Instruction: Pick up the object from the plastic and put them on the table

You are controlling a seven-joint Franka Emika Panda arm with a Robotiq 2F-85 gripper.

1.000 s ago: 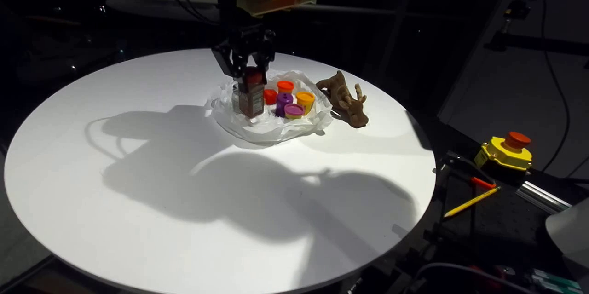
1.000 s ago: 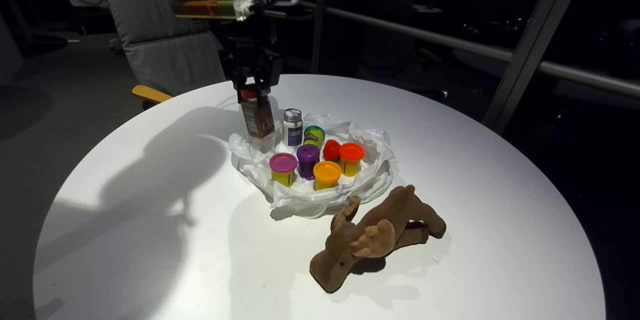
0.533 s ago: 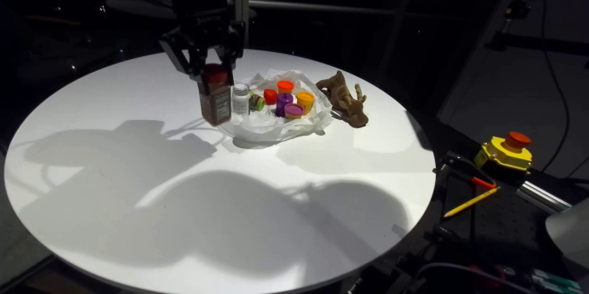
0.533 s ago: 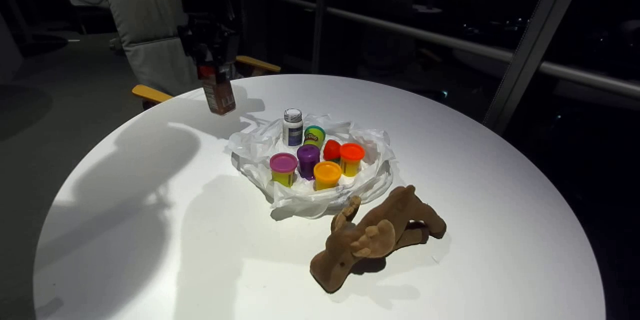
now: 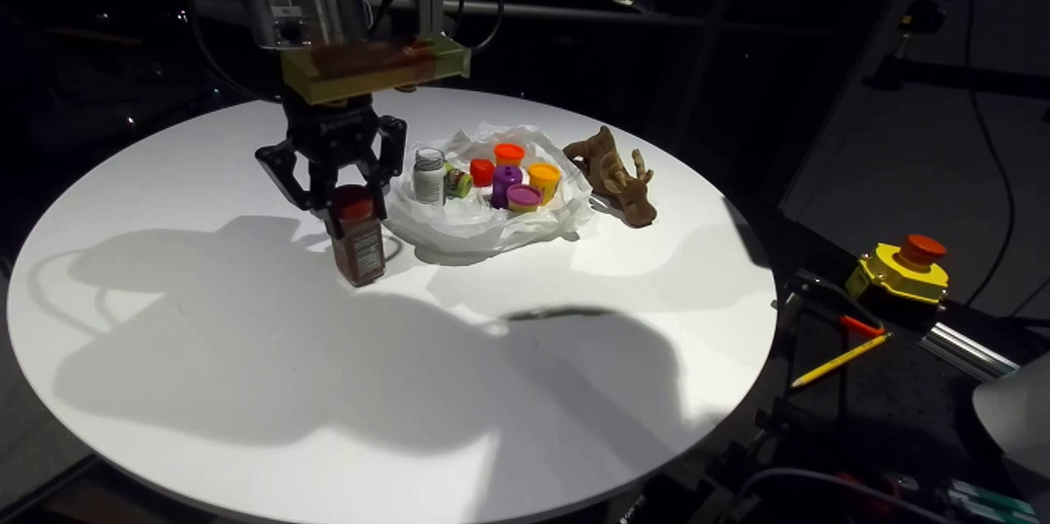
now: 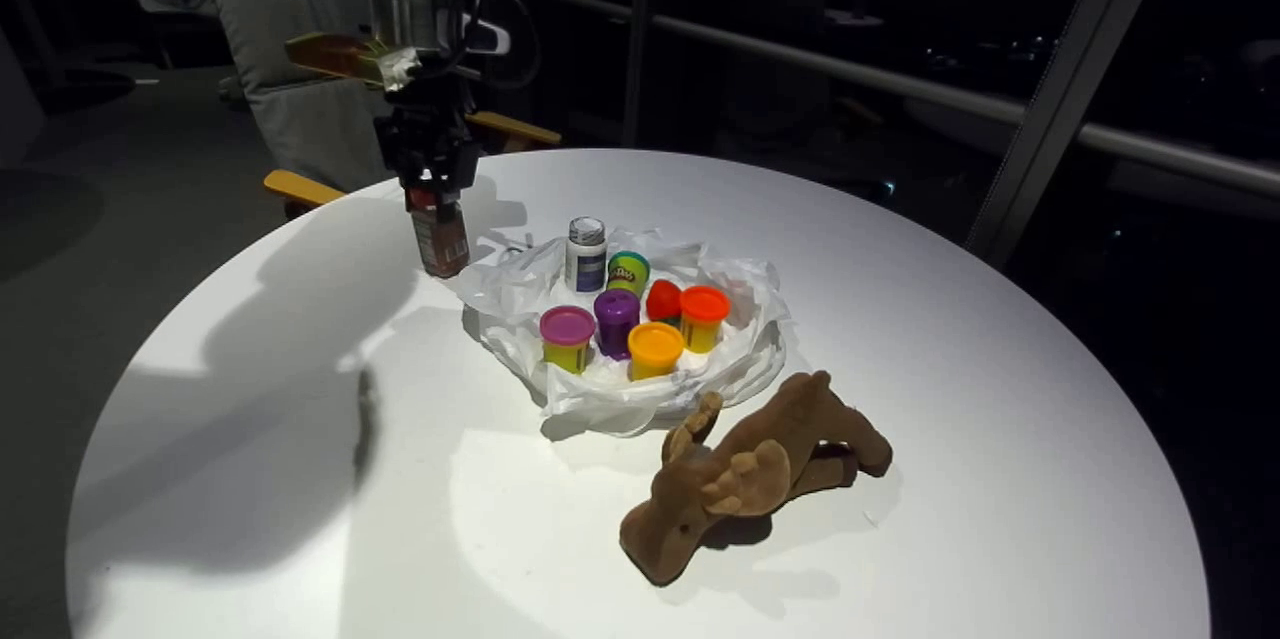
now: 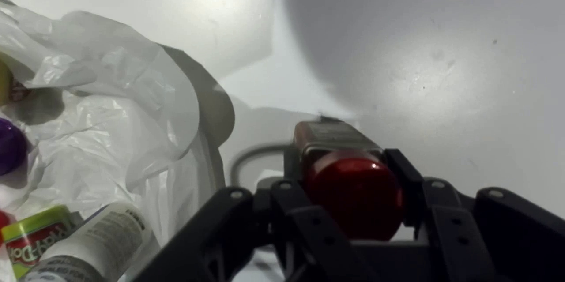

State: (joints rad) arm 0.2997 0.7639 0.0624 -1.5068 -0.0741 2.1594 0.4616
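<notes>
The red-capped brown jar is between the fingers of my gripper, which is shut on its cap. In the wrist view both fingers press the sides of the red cap. The jar hangs nearly upright beside the plastic, its base at or just above the table; contact cannot be told. On the plastic stand a grey-white can, a green-yellow tub, a purple piece, an orange-lidded tub, a pink-lidded tub and red pieces. A brown figure lies on the table.
A yellow box with a red button and a yellow pencil lie on a dark surface beyond the table's edge. A grey chair stands behind the table, near the arm.
My gripper has carried the jar up off the plastic, sideways past its edge, then down close to the table. The other pieces and the figure have not moved.
</notes>
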